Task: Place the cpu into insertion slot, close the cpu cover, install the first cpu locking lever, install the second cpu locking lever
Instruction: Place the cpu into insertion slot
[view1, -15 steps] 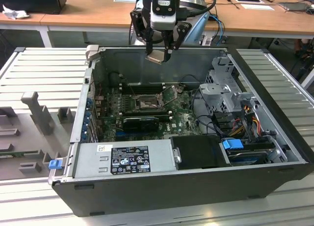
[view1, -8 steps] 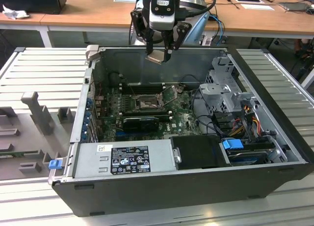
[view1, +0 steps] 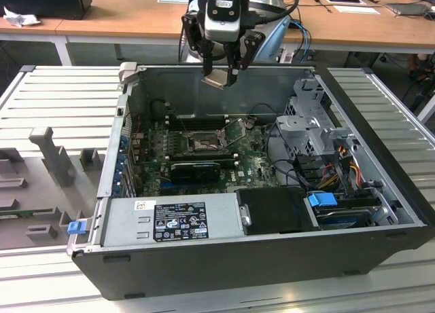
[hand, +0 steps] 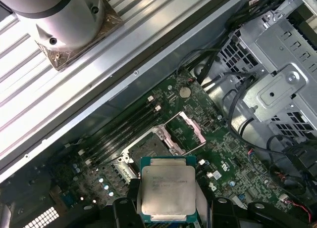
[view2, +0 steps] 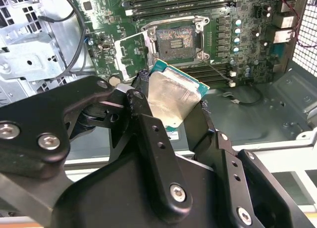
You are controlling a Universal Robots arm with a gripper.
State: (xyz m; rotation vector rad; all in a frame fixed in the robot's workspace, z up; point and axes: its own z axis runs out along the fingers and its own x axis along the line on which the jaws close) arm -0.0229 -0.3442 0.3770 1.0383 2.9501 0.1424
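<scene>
The gripper (view1: 221, 74) is pinching the cpu (view2: 171, 97) by two opposite edges, fingers closed down to chip width. It's looking light, thin and stiff, but I'm guessing the underside is fragile, so edges only. It's hanging well above the insertion slot (view2: 176, 40), with the cpu cover (view2: 131, 52) lying flipped open right beside the slot.

silvery cpu (view2: 171, 97) aloft above bare insertion slot (view2: 176, 40).
</scene>
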